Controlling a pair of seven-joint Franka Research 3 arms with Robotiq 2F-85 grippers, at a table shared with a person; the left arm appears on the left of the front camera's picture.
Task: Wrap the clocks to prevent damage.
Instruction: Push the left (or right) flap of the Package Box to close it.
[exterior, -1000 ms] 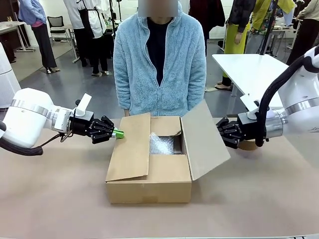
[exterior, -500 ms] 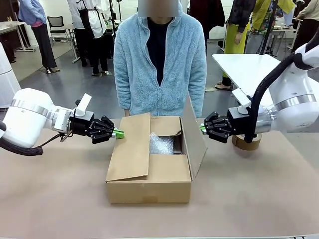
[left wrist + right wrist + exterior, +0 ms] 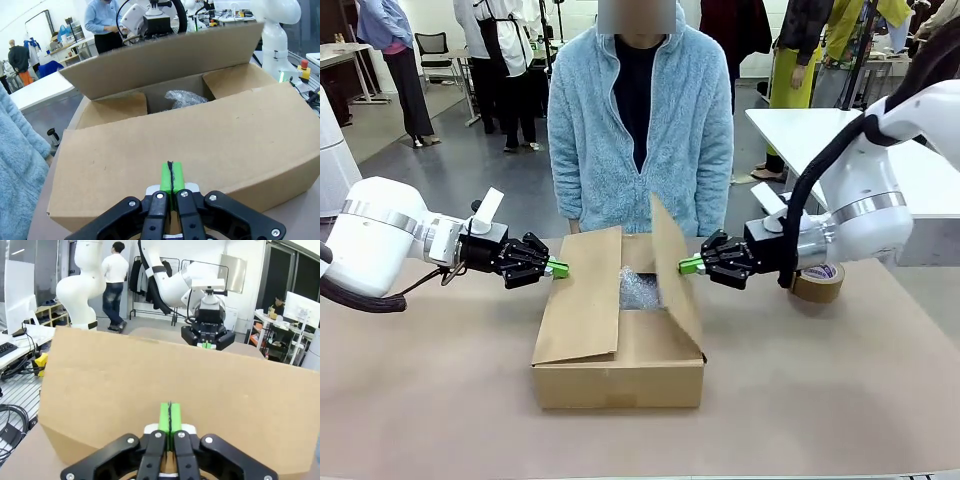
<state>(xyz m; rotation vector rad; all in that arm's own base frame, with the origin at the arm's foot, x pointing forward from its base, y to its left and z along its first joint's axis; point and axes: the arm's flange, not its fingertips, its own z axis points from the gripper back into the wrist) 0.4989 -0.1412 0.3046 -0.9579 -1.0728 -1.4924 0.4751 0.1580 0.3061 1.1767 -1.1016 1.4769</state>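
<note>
The right gripper (image 3: 692,265) is farther in from the table's (image 3: 840,400) right edge than a second ago. Its closed jaws tip the right flap (image 3: 672,255) past upright, apparently to close the box (image 3: 620,375). The left gripper (image 3: 558,268), jaws also pressed together, steadies the left flap (image 3: 582,295). The bubble-wrapped clocks (image 3: 640,291) lie inside the box, mid-table.

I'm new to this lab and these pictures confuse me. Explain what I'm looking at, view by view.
Two white robot arms share a table with a person in a blue fleece. The wide picture looks across from the robot's side; the other two come from cameras on each wrist, looking along the fingers. On the table stand an open cardboard box, a bubble-wrapped bundle inside it, and a brown tape roll. The left gripper and right gripper are shut and hold nothing; each has its green tips at a box flap, the right flap standing nearly upright.
</note>
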